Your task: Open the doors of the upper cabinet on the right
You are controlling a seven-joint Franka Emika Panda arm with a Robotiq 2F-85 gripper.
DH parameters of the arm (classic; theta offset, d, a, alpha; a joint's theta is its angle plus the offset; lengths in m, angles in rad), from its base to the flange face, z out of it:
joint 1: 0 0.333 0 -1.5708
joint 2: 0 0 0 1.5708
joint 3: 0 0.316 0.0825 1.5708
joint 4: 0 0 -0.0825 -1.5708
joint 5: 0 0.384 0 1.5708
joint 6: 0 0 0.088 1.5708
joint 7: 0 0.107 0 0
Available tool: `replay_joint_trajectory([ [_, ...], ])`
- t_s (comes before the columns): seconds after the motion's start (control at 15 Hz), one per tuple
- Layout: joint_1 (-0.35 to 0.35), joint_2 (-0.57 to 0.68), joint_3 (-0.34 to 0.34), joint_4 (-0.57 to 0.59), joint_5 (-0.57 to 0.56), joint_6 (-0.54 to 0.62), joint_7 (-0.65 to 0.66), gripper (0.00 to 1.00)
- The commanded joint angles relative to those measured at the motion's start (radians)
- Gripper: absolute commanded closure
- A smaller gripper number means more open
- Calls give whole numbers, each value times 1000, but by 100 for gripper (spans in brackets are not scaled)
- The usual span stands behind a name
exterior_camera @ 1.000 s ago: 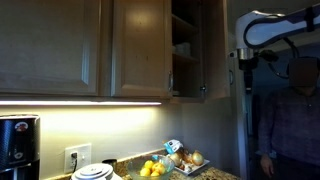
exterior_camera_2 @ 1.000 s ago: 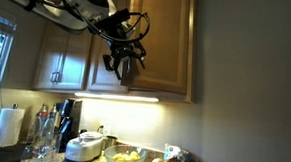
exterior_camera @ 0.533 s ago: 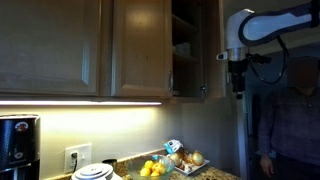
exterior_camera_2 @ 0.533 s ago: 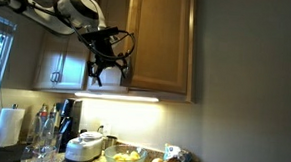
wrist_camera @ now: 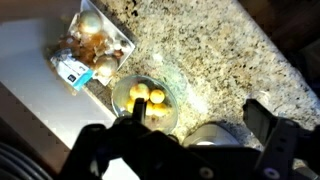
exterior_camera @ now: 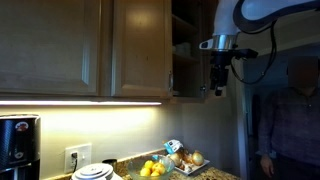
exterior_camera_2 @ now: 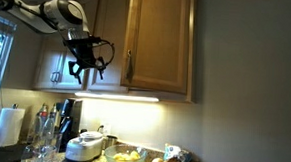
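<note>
The upper cabinet (exterior_camera: pixel 183 50) shows its inner shelves with white dishes. Its right door (exterior_camera: pixel 207 48) stands swung open and shows edge-on. In an exterior view that door (exterior_camera_2: pixel 163 42) faces the camera, with its silver bar handle (exterior_camera_2: pixel 127 65). The left door (exterior_camera: pixel 140 48) is shut. My gripper (exterior_camera: pixel 217 86) hangs in front of the open door's lower edge, apart from it, also seen in an exterior view (exterior_camera_2: pixel 83 74). In the wrist view the gripper (wrist_camera: pixel 190 125) is open and empty, pointing down at the counter.
Below on the granite counter (wrist_camera: pixel 210 50) are a bowl of lemons (wrist_camera: pixel 148 98), a white tray of onions and garlic and a white rice cooker (exterior_camera_2: pixel 86 146). A coffee maker (exterior_camera: pixel 17 145) stands at the left. A person (exterior_camera: pixel 292 110) stands at the right.
The arm has swung leftward and a little lower in both exterior views. The gripper stays open. The doors have not moved.
</note>
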Motion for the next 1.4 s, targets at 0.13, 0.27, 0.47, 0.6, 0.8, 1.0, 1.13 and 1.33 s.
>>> replay_joint_trajectory([
  [0.13, -66, 175, 7, 136, -110, 245, 83, 0],
  [0.27, -108, 231, 15, 187, -176, 269, 117, 0],
  [0.47, -159, 279, 36, 241, -300, 240, 176, 0],
  [0.6, -183, 290, 45, 257, -386, 222, 203, 0],
  [0.8, -206, 290, 42, 265, -505, 187, 246, 0],
  [1.0, -220, 250, 21, 239, -571, 109, 268, 0],
  [1.13, -231, 230, 0, 227, -588, 43, 272, 0],
  [1.33, -256, 209, -43, 216, -598, -54, 275, 0],
])
